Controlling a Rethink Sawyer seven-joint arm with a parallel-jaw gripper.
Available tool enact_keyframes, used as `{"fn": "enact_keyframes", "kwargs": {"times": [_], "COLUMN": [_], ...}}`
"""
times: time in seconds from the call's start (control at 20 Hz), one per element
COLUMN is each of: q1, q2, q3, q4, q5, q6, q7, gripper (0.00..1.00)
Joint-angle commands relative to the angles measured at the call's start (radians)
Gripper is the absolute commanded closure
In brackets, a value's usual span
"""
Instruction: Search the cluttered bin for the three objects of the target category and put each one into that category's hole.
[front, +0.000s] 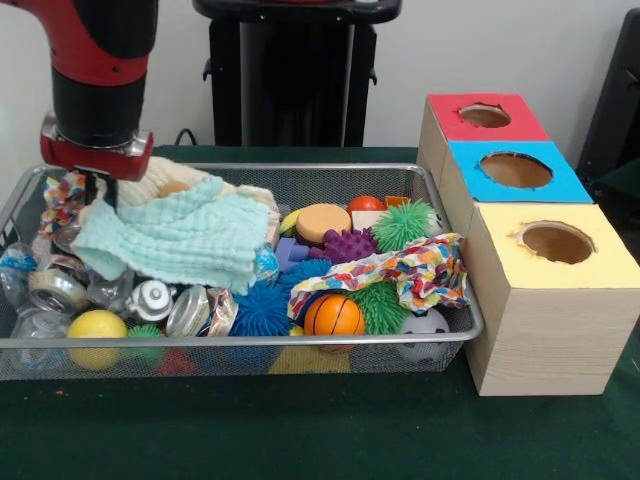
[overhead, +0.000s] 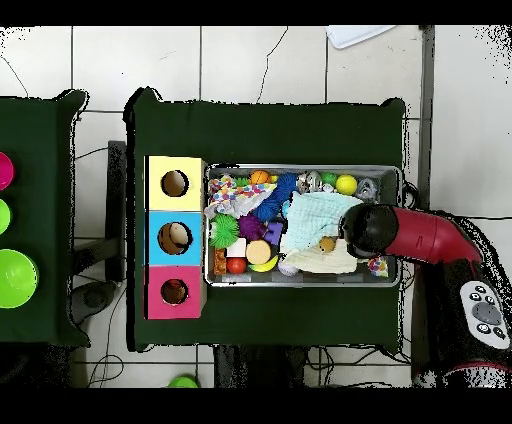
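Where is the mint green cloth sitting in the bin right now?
In the front view the mint green cloth lies on the clutter in the left half of the wire bin, just below the arm's wrist, beside the orange disc.

No text, label or number can be read anywhere (cans and toys included)

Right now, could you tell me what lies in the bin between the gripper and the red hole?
In the front view, a mint cloth, spiky balls and a patterned cloth fill the bin between the gripper and the red hole.
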Motion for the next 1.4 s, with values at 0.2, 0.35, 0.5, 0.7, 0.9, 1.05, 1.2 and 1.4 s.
{"fn": "enact_keyframes", "kwargs": {"times": [0.2, 0.35, 0.5, 0.7, 0.9, 1.05, 1.2, 1.4], "q1": [-0.038, -0.039, -0.049, -0.053, -0.055, -0.064, -0.075, -0.08], "q2": [-0.018, -0.019, -0.022, -0.023, -0.029, -0.042, -0.053, -0.063], "q3": [0.05, 0.056, 0.063, 0.071, 0.084, 0.108, 0.142, 0.17], "q4": [-0.095, -0.099, -0.089, -0.086, -0.066, -0.011, 0.047, 0.118], "q5": [-0.106, -0.114, -0.123, -0.12, -0.077, 0.012, 0.1, 0.194], "q6": [0.147, 0.153, 0.145, 0.149, 0.194, 0.275, 0.328, 0.34], "q7": [-0.228, -0.224, -0.223, -0.206, -0.18, -0.127, -0.08, -0.021], "gripper": [1.0, 1.0, 1.0, 1.0, 1.0, 1.0, 1.0, 1.0]}}
